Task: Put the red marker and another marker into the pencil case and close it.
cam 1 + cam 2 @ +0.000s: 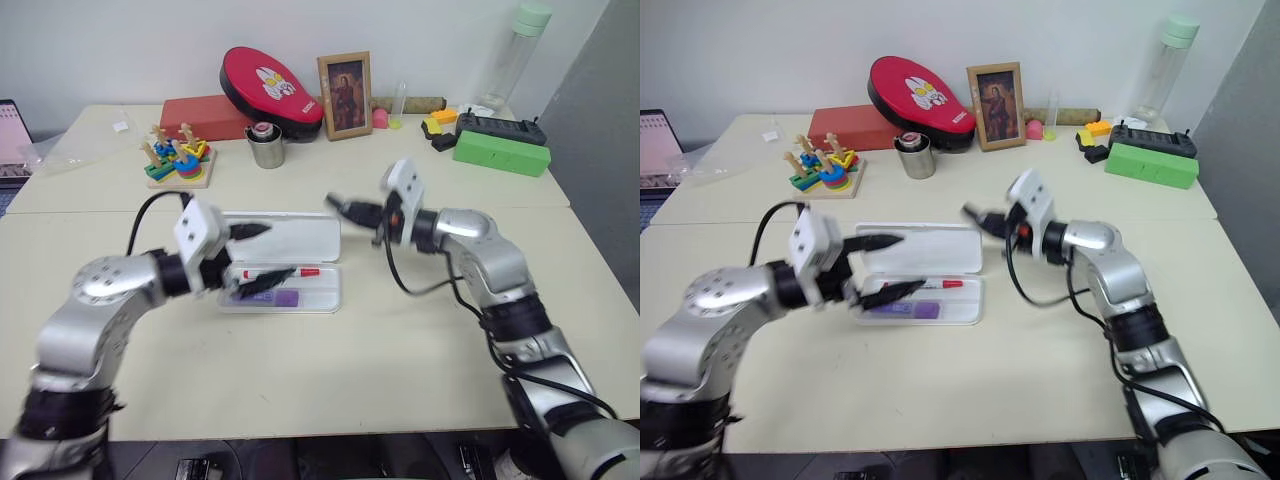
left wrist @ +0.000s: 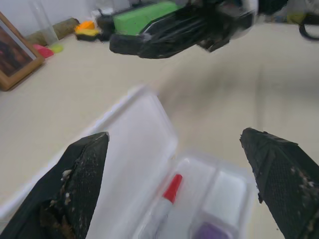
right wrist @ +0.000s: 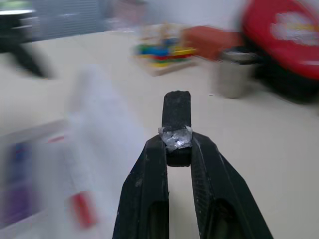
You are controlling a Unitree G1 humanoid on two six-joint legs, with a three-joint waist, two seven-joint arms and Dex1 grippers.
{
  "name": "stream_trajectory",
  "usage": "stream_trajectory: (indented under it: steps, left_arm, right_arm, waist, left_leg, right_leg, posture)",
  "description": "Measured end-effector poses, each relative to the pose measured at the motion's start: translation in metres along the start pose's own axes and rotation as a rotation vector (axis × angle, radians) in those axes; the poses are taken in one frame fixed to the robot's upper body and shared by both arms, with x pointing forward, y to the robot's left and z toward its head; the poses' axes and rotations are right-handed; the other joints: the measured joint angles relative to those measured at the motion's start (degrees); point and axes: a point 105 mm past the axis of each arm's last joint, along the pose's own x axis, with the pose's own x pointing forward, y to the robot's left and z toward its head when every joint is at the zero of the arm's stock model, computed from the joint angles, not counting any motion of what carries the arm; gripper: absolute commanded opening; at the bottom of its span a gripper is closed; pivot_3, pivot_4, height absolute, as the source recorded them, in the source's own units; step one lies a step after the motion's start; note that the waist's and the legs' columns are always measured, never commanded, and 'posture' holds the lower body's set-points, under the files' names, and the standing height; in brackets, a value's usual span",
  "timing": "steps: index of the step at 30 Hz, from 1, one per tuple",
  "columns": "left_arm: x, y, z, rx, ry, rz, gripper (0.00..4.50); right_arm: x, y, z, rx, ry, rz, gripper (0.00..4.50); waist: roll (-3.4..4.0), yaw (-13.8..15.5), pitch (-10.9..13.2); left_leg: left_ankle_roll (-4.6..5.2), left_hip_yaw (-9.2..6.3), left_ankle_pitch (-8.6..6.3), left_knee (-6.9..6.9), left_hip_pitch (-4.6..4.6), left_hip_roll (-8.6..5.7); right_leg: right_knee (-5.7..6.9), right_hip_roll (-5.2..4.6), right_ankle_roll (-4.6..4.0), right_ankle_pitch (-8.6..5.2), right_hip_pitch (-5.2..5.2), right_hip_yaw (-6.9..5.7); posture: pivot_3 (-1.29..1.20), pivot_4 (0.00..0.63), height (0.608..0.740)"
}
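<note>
Gripping what looks like a small black cylinder [image 3: 176, 110], right pincer [image 1: 340, 207]; left pincer [image 1: 258, 257] released.

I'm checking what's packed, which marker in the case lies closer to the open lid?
The red marker, slim and white-barrelled; the thick lilac marker lies on its far side from the lid.
</note>
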Motion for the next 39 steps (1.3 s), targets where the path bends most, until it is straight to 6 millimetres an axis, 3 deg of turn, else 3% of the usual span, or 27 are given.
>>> stream_trajectory:
  steps: [4, 7, 15, 23, 25, 37, 39]
  left_arm:
    - [-0.015, -0.017, -0.026, -0.056, 0.081, -0.036, 4.50]
    - [-0.020, -0.018, -0.029, -0.053, 0.095, -0.030, 4.50]
    - [-0.019, -0.018, -0.021, -0.019, 0.079, -0.016, 4.50]
    - [-0.018, -0.017, -0.021, -0.024, 0.082, 0.000, 4.50]
    - [-0.017, -0.015, -0.019, -0.017, 0.077, 0.001, 4.50]
    - [-0.013, -0.013, -0.013, 0.001, 0.061, -0.008, 4.50]
    - [-0.012, -0.013, -0.012, 0.000, 0.052, -0.004, 4.50]
  right_arm:
    - [0.015, 0.033, -0.015, 0.001, 0.103, 0.168, 0.27]
    - [0.028, 0.047, -0.034, 0.012, 0.173, 0.218, 0.27]
    - [0.033, 0.047, -0.069, 0.003, 0.312, 0.216, 0.27]
    - [0.030, 0.045, -0.070, -0.008, 0.320, 0.223, 0.27]
    - [0.028, 0.044, -0.069, -0.008, 0.321, 0.220, 0.97]
    - [0.020, 0.037, -0.065, 0.007, 0.309, 0.206, 3.47]
    - [0.022, 0.036, -0.055, 0.040, 0.251, 0.202, 3.95]
  waist:
    - [-0.03, 0.2, 0.0]
    - [-0.05, 0.7, 0.0]
    - [-0.10, 1.4, 0.0]
    - [-0.10, 1.7, 0.0]
    - [-0.10, 1.7, 0.0]
    - [-0.10, 1.7, 0.0]
    - [-0.10, 1.7, 0.0]
  left_leg:
    - [0.00, 0.01, 0.00, 0.08, 0.00, 0.01]
    - [-0.02, 0.01, 0.01, 0.11, -0.02, -0.01]
    - [-0.02, 0.03, 0.01, 0.07, -0.04, 0.00]
    - [-0.02, 0.03, 0.01, 0.07, -0.04, 0.00]
    - [-0.02, 0.03, 0.01, 0.07, -0.04, 0.00]
    - [-0.02, 0.03, 0.01, 0.07, -0.04, 0.00]
    - [-0.02, 0.03, 0.01, 0.07, -0.04, 0.00]
  right_leg:
    - [-0.01, 0.00, 0.23, -0.13, -0.02, 0.02]
    - [-0.01, -0.01, 0.27, -0.12, -0.06, 0.03]
    - [-0.03, 0.00, 0.22, -0.10, -0.10, 0.03]
    - [-0.03, 0.00, 0.24, -0.11, -0.10, 0.03]
    - [-0.03, 0.00, 0.24, -0.11, -0.10, 0.03]
    - [-0.02, 0.00, 0.22, -0.09, -0.09, 0.03]
    - [-0.01, 0.00, 0.21, -0.09, -0.09, 0.03]
  posture:
    - [0.00, 0.150, 0.740]
    - [0.00, 0.150, 0.740]
    - [0.00, 0.150, 0.740]
    - [0.00, 0.150, 0.740]
    - [0.00, 0.150, 0.740]
    - [0.00, 0.150, 0.740]
    - [0.00, 0.150, 0.740]
